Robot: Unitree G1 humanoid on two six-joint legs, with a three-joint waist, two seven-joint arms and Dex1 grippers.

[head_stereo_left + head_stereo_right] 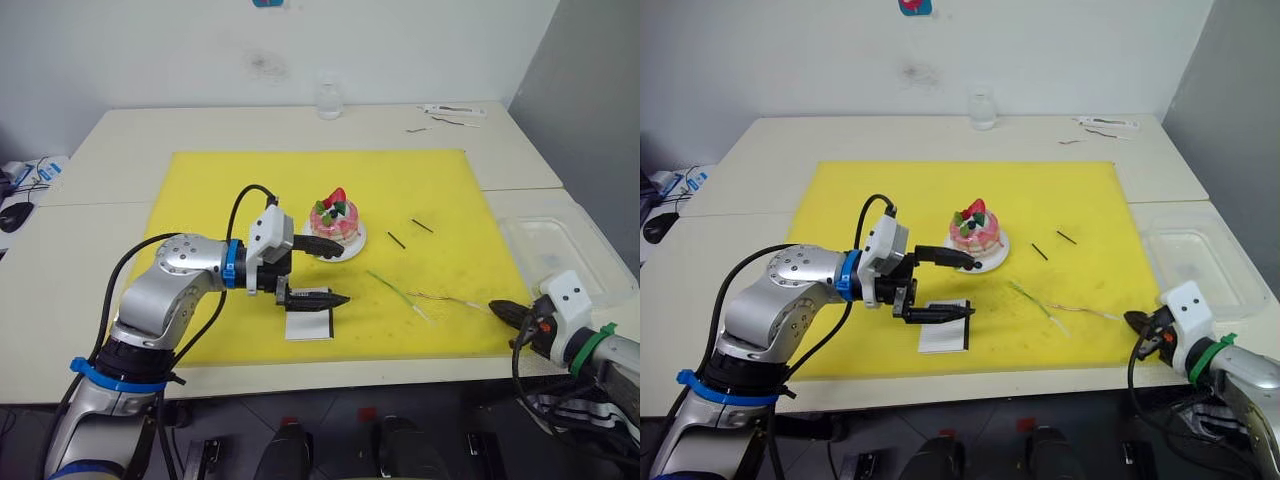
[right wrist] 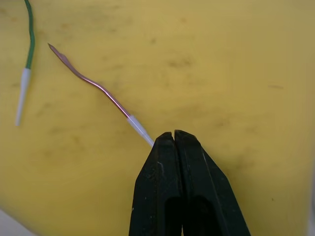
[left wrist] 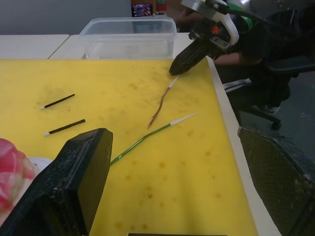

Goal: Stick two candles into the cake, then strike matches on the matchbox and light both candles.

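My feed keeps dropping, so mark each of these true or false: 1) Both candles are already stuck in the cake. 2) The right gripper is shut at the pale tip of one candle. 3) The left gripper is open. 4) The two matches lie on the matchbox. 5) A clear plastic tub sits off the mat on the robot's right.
1) False. Both candles, the green one and the brownish one, lie on the yellow mat; the cake has none in it.
2) True. The right gripper is shut at the brownish candle's pale end.
3) True. The left gripper has its fingers spread, near the cake.
4) False. The matches lie on the mat beyond the cake, far from the matchbox.
5) True. The tub sits there.
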